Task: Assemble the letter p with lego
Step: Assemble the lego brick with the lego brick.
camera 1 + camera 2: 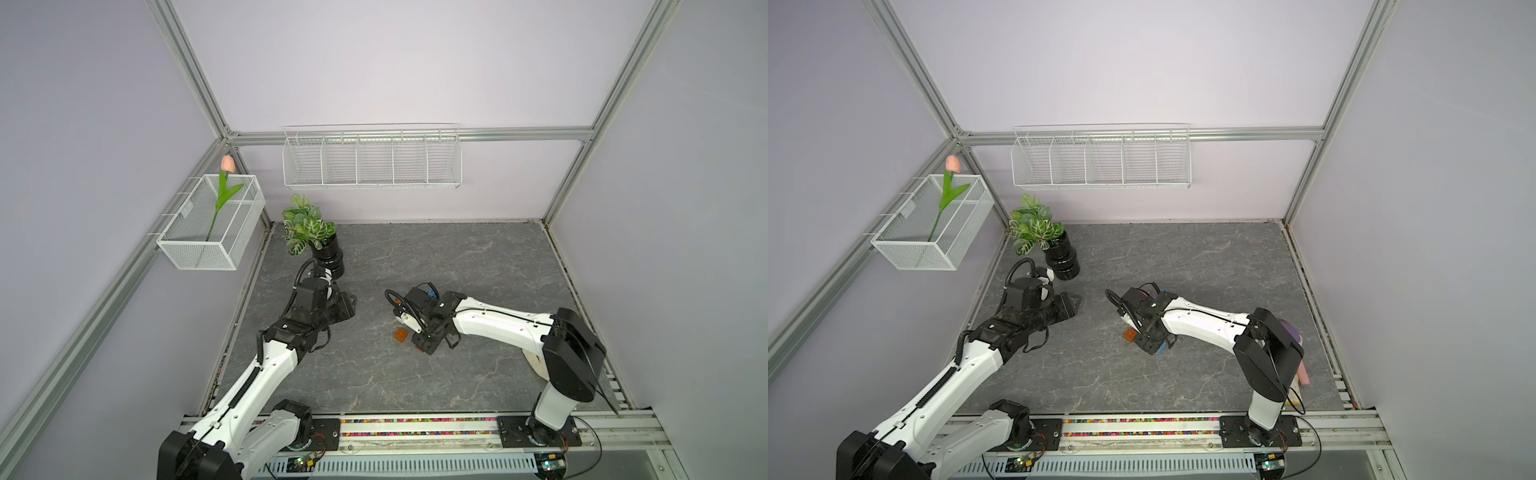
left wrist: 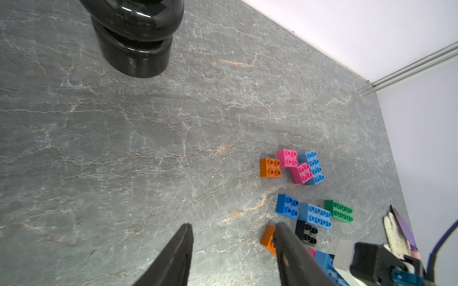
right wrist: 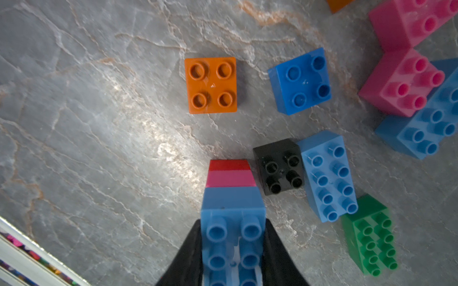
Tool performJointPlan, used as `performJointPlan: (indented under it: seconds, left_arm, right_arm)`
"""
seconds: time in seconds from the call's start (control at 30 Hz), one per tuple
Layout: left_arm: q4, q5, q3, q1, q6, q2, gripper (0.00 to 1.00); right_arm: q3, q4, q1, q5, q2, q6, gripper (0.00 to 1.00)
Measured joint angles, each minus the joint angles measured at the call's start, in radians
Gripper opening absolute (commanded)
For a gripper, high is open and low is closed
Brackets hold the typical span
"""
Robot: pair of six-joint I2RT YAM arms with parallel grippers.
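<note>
Grey marbled tabletop (image 1: 457,257) holds your loose lego bricks (image 2: 315,215). Your right gripper (image 3: 233,224) is clamped on a light blue brick (image 3: 231,205), stacked over pink and red layers, just beside the black brick (image 3: 280,166). Your left gripper (image 2: 234,225) hangs with its jaws apart, holding nothing.

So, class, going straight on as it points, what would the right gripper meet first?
Likely the bare table, just past the brick stack the right gripper holds; the orange brick lies farther, depth unclear.

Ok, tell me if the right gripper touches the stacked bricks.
Touching. The right wrist view shows the right gripper clamped on the stacked bricks, no gap.
</note>
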Motion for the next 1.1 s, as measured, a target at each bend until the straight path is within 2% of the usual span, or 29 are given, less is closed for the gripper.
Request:
performJointPlan:
  seconds: [0.63, 1.1]
  left_arm:
    - [-0.004, -0.001, 0.0, 0.0, 0.003, 0.002, 0.56]
    - [-0.011, -0.001, 0.0, 0.0, 0.004, 0.006, 0.56]
  right_arm:
    - [0.006, -0.005, -0.003, 0.0, 0.019, 0.058, 0.16]
    - [0.018, 0.007, -0.012, 0.015, 0.014, 0.105, 0.17]
